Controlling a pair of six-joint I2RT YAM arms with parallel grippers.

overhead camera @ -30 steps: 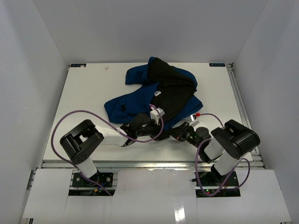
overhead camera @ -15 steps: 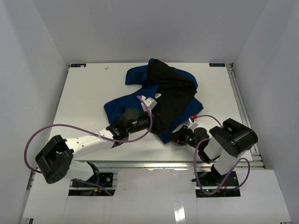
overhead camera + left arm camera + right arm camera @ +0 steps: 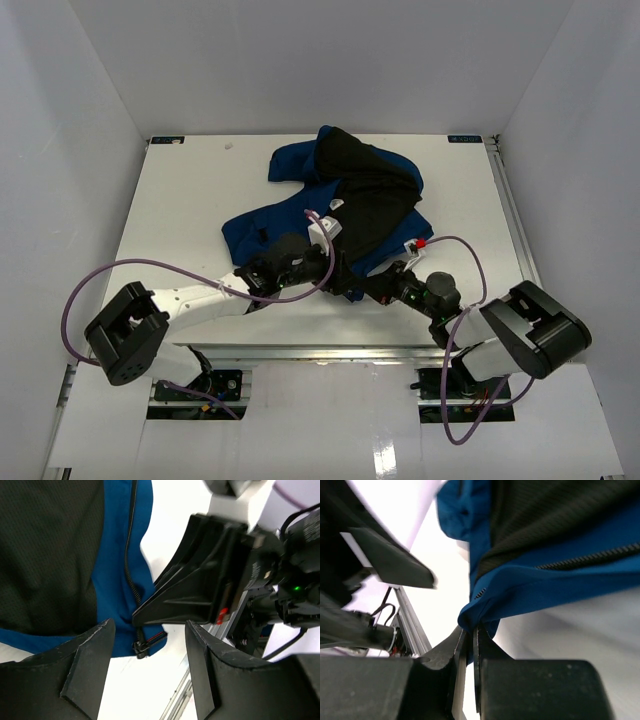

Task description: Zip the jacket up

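Jacket (image 3: pixel 300 215): lies crumpled on the table (image 3: pixel 180 200), from the middle toward the far edge. The shell is blue, and the black lining (image 3: pixel 375 195) is turned up over its right part. A small white label (image 3: pixel 338 203) shows near the middle.
Near corner (image 3: pixel 117 635): a blue hem corner points toward the arms. The zipper (image 3: pixel 131 575) runs down its edge to a small dark piece at the end – slider or stop, I cannot tell.
Right gripper (image 3: pixel 470 632): clenched on that blue corner, with the fingertips pinched tight on the fabric, low over the table.
Left gripper (image 3: pixel 148 625): released, with its fingers (image 3: pixel 90 665) spread wide and nothing held. It hovers just over the same corner, and the zipper end and the right gripper's tip show between its fingers in the wrist view.
Arms: the left one stretches low across the table from the left, and the right one reaches in from the right. The two grippers are almost tip to tip at the jacket's near edge.
Cable (image 3: pixel 100 280): a purple loop hangs beside the left arm.
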